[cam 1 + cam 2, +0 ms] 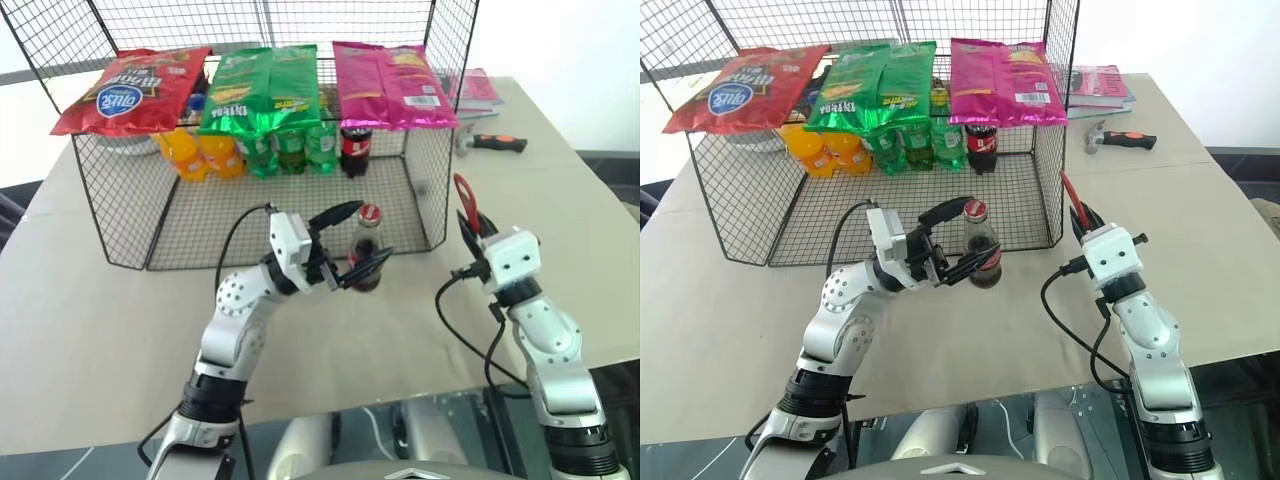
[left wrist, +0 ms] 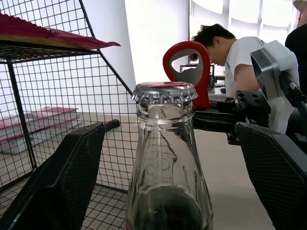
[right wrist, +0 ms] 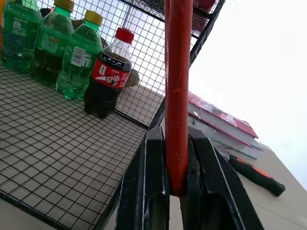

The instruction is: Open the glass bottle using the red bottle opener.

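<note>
Glass bottle (image 1: 367,250), capped, dark cola low inside, between wide left pincer (image 1: 352,240); right pincer (image 1: 474,235) clamping red bottle opener (image 1: 464,198)

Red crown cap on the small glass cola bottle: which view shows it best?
Left wrist view: the red crown cap sits close up, crimped edge clear, between the open left gripper's fingers. Both eye views show a small red dot from above.

Three snack bags (image 1: 270,85) lie on the wire rack (image 1: 120,215). Inside stand two orange bottles (image 1: 200,152), three green bottles (image 1: 290,148) and one plastic cola bottle (image 1: 355,150). One glass bottle (image 1: 366,245), one red opener (image 1: 466,205).
</note>
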### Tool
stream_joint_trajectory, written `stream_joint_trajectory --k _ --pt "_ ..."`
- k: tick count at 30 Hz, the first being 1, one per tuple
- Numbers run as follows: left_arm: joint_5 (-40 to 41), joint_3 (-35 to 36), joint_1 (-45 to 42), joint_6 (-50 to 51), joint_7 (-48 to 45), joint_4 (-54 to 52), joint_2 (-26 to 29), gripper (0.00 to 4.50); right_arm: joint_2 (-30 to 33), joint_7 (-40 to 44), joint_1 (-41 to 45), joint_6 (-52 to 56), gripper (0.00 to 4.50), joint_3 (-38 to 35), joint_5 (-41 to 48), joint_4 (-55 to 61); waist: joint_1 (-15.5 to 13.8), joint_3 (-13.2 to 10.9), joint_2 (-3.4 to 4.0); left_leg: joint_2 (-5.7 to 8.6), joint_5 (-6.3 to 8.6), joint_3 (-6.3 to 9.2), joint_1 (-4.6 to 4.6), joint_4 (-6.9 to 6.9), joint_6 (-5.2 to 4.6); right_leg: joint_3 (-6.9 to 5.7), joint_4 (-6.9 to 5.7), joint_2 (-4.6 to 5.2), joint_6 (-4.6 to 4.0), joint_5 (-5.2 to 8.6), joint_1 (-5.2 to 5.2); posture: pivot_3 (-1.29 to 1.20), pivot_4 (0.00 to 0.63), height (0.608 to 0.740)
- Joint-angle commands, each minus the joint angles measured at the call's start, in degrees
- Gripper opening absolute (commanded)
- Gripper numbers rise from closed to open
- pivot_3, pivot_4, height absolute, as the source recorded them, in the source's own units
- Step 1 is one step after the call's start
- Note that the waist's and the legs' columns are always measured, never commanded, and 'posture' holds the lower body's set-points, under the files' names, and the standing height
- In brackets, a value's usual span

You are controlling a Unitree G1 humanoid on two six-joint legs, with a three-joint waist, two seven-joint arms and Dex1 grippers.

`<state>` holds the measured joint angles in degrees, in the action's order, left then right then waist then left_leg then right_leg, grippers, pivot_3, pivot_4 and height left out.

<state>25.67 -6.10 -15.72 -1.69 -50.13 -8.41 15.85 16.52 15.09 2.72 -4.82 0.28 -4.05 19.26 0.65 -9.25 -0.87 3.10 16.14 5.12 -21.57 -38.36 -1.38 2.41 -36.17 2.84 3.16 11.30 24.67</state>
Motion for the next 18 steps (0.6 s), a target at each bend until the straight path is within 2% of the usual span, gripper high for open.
stream_joint_trajectory --k 1,2,3,5,6,18 --pt "0.7 0.2 -0.4 0.1 0.2 -2.7 -0.2 4.45 0.1 -0.1 0.7 -1.7 0.00 0.0 0.2 1.0 0.0 0.0 0.00 0.00 0.00 0.00 0.00 0.00 0.00 0.00 0.00 0.00 0.00 0.00 0.00 0.00 0.150 0.740" --pt "0.8 0.2 -0.4 0.2 0.1 -2.7 -0.1 4.45 0.0 -0.1 0.8 -1.8 0.00 0.0 0.1 0.9 0.0 0.0 0.00 0.00 0.00 0.00 0.00 0.00 0.00 0.00 0.00 0.00 0.00 0.00 0.00 0.00 0.150 0.740" --pt "0.8 0.2 -0.4 0.2 0.1 -2.7 -0.1 4.22 0.0 -0.1 0.8 -1.9 0.00 0.1 0.1 0.9 0.0 0.0 0.00 0.00 0.00 0.00 0.00 0.00 0.00 0.00 0.00 0.00 0.00 0.00 0.00 0.00 0.150 0.740" --pt "0.6 0.1 -0.4 0.3 -0.1 -2.4 0.1 3.70 0.0 0.0 0.9 -2.0 0.00 0.0 0.2 0.8 0.0 0.0 0.00 0.00 0.00 0.00 0.00 0.00 0.00 0.00 0.00 0.00 0.00 0.00 0.00 0.00 0.150 0.740" --pt "0.3 -0.1 -0.5 0.3 -0.3 -2.2 0.3 3.23 0.1 0.0 0.9 -2.0 0.00 -0.1 0.2 0.7 0.0 0.0 0.00 0.00 0.00 0.00 0.00 0.00 0.00 0.00 0.00 0.00 0.00 0.00 0.00 0.00 0.150 0.740" --pt "-0.7 -0.4 -0.9 -0.3 0.4 -1.6 -0.3 3.23 0.2 0.0 1.4 -2.1 0.00 -0.1 0.1 0.4 0.0 0.0 0.00 0.00 0.00 0.00 0.00 0.00 0.00 0.00 0.00 0.00 0.00 0.00 0.00 0.00 0.150 0.740"
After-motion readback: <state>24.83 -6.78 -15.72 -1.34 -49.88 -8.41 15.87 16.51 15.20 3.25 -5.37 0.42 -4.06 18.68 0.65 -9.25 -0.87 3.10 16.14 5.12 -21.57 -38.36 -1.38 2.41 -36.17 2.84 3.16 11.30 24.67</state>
